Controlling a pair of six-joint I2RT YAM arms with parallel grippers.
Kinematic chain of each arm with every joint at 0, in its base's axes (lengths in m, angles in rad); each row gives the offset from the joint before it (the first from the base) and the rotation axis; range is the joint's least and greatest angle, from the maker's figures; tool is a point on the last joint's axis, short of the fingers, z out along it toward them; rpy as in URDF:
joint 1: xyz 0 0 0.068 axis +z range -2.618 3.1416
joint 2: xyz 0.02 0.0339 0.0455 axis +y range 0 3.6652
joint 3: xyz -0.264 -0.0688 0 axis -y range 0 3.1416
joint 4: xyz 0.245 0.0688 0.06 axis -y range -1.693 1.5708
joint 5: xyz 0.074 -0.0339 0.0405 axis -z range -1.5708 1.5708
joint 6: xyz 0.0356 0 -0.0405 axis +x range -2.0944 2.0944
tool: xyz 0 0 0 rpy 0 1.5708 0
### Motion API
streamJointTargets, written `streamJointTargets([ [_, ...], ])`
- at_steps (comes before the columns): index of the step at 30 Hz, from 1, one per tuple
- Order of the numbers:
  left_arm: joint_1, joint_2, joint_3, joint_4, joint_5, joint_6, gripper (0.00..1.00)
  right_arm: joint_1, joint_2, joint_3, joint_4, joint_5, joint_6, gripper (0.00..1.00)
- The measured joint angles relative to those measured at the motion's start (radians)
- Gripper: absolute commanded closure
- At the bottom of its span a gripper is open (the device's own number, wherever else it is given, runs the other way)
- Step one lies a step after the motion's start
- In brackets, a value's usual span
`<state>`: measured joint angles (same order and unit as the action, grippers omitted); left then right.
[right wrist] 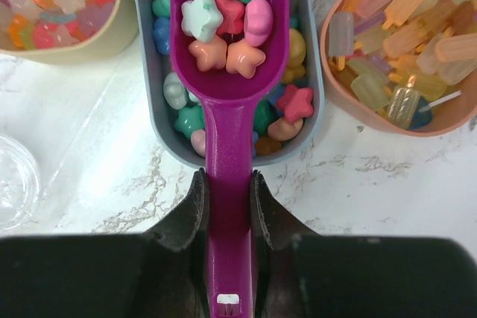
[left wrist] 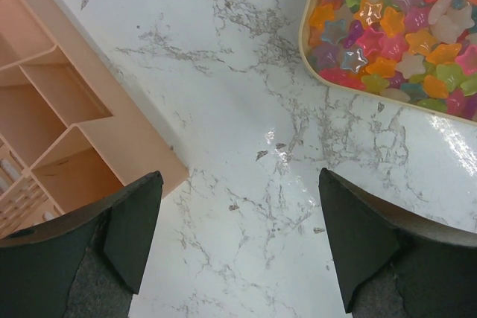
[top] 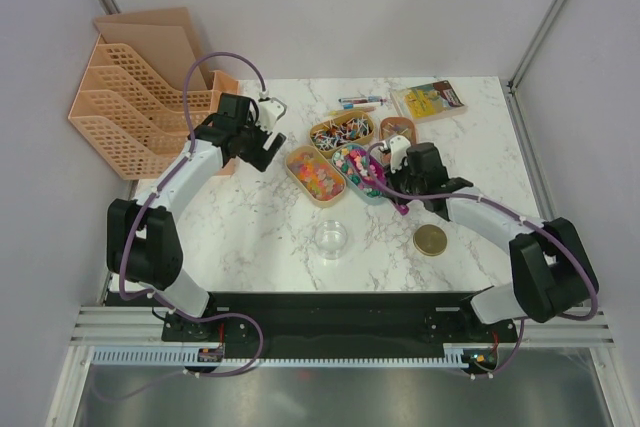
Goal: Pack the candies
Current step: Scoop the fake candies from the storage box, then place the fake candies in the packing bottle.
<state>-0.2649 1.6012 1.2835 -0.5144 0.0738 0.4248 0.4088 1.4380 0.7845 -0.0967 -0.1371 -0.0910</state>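
Your right end effector [right wrist: 227, 188] is clamped tight on the handle of a purple scoop [right wrist: 228, 147], its 2 fingers pressed against either side. The scoop's bowl carries a heap of pastel candies [right wrist: 223, 27] and sits over the grey tray [right wrist: 316, 87], which holds more of them. Your left end effector [left wrist: 238, 243] is spread wide, gripping nothing, above the worktop [left wrist: 246, 94] near a cream tray [left wrist: 305, 42] of star sweets.

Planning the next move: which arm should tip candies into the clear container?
Right: the right hand grips the purple scoop loaded with pastel candies; the left hand hangs open over the table, empty.
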Motion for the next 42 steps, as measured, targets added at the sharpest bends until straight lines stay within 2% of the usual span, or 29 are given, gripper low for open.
streamJointTargets([
  [9, 0.038, -0.006, 0.002, -0.005, -0.04, 0.01, 0.08, 0.0, -0.197, 0.021, -0.024, -0.037, -0.003, 1.0],
  [13, 0.071, -0.031, 0.002, -0.015, -0.045, 0.01, 0.08, 0.0, -0.297, 0.019, -0.05, -0.12, -0.031, 1.0],
  [15, 0.086, -0.047, 0.002, -0.02, -0.044, 0.01, 0.08, 0.0, -0.321, 0.034, -0.117, -0.181, -0.082, 1.0],
  [21, 0.117, -0.109, 0.002, -0.028, -0.037, 0.007, 0.08, 0.003, -0.332, 0.087, -0.391, -0.272, -0.295, 1.0],
  [27, 0.137, -0.189, -0.052, -0.021, -0.015, -0.008, 0.08, 0.007, -0.348, 0.138, -0.577, -0.299, -0.447, 1.0],
  [33, 0.153, -0.213, -0.1, -0.013, -0.002, -0.019, 0.08, 0.039, -0.35, 0.181, -0.685, -0.303, -0.558, 1.0],
  [42, 0.153, -0.213, -0.113, 0.009, 0.015, -0.04, 0.08, 0.169, -0.332, 0.187, -0.793, -0.273, -0.649, 1.0],
])
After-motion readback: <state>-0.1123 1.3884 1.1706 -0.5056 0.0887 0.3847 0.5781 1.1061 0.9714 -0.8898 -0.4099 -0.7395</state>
